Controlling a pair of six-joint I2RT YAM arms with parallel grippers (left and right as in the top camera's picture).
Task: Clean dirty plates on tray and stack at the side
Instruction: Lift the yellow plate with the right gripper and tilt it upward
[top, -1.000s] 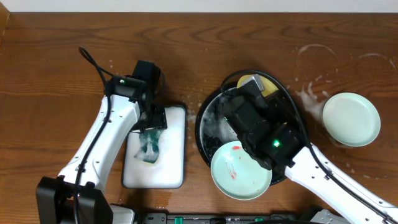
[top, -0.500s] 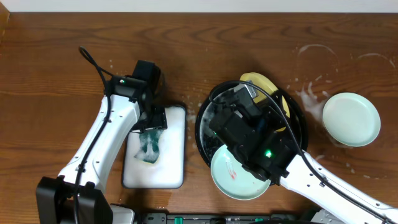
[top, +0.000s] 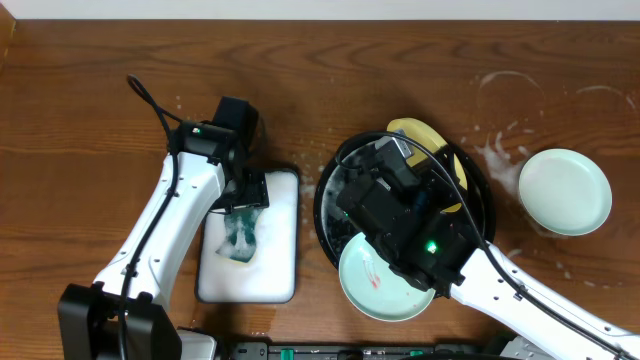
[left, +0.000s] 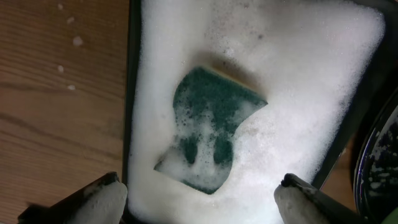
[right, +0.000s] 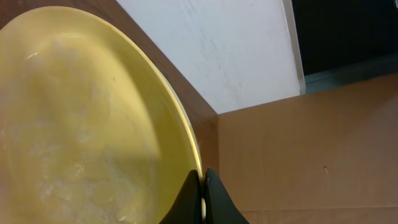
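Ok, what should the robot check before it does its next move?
1. Right tool pinching the yellow plate by its rim: ok.
2. Yellow plate free of sauce: cannot tell, only part shows.
3. Left tool open over the sponge: ok.
4. Sponge soapy: ok, it lies in foam.
5. Smeared green plate at the black tray front edge washed: not ok, red marks show.
6. Clean green plate on the table to stack on: ok.
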